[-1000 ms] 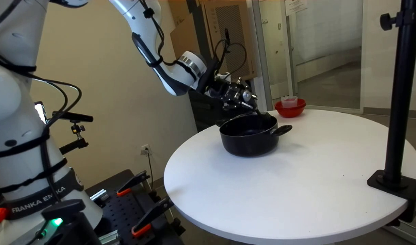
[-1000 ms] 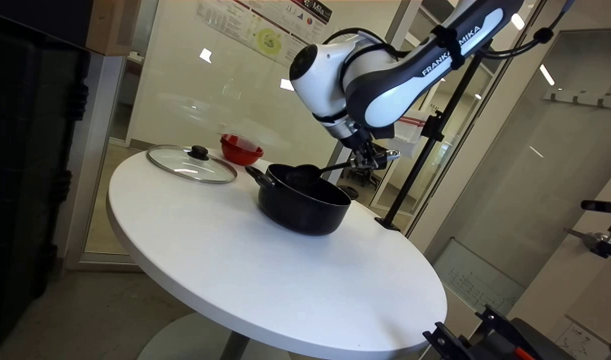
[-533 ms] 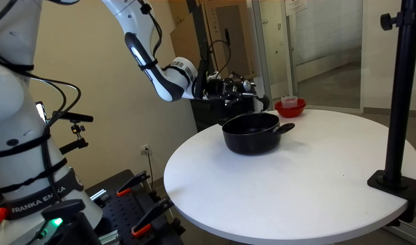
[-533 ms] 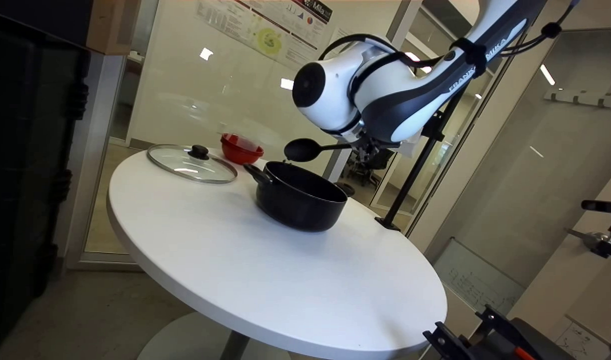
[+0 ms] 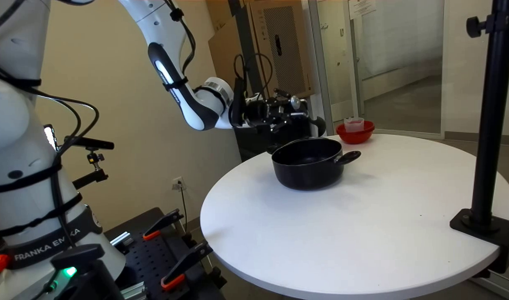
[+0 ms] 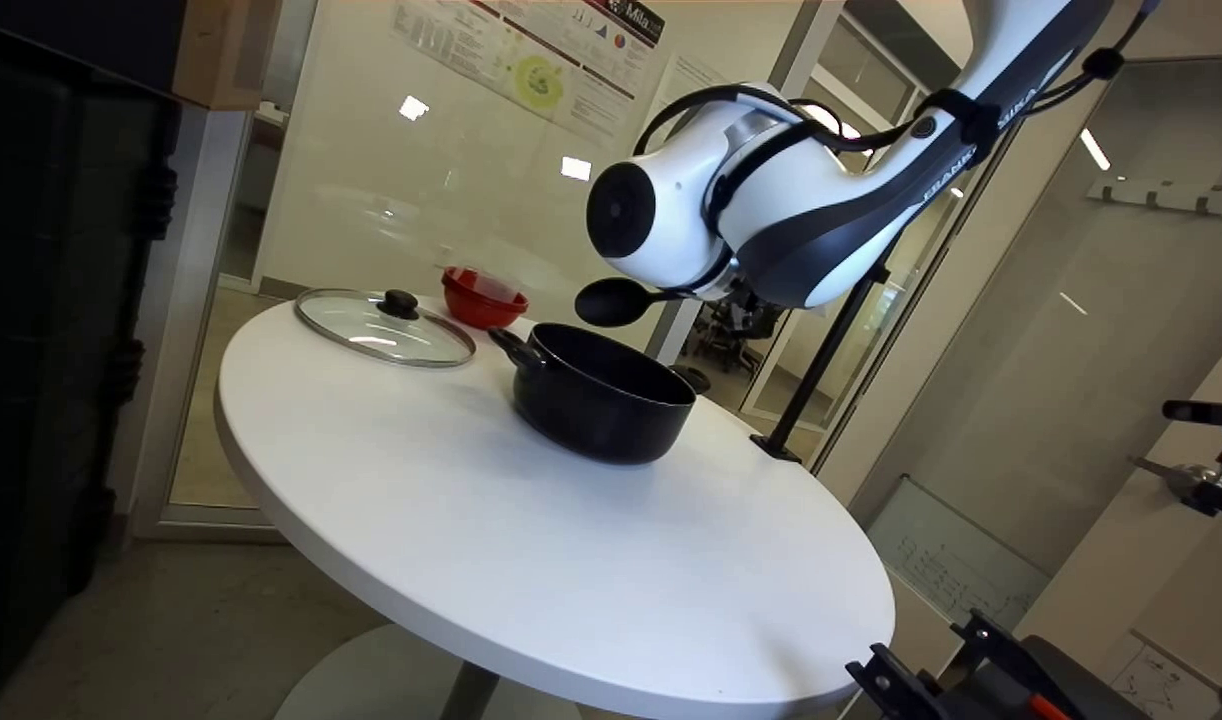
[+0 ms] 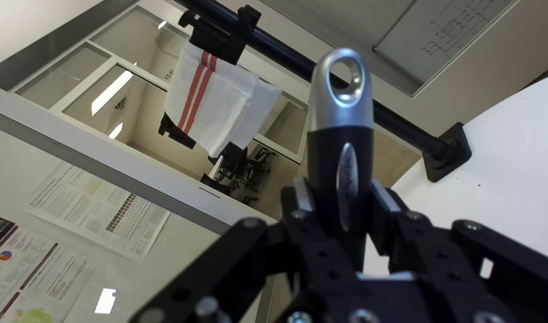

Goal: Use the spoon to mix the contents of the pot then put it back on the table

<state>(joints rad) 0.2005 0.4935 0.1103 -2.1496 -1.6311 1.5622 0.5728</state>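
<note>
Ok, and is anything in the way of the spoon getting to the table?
Possibly the pot. The gripper holds the spoon; in both exterior views the spoon shows just above the pot's far rim. Lowering it straight toward the table could catch the rim; whether it hangs directly over the pot, I can't tell.

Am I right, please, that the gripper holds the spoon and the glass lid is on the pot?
Not quite: the gripper holds the spoon, but the glass lid lies on the table, not the pot, as an exterior view shows.
</note>
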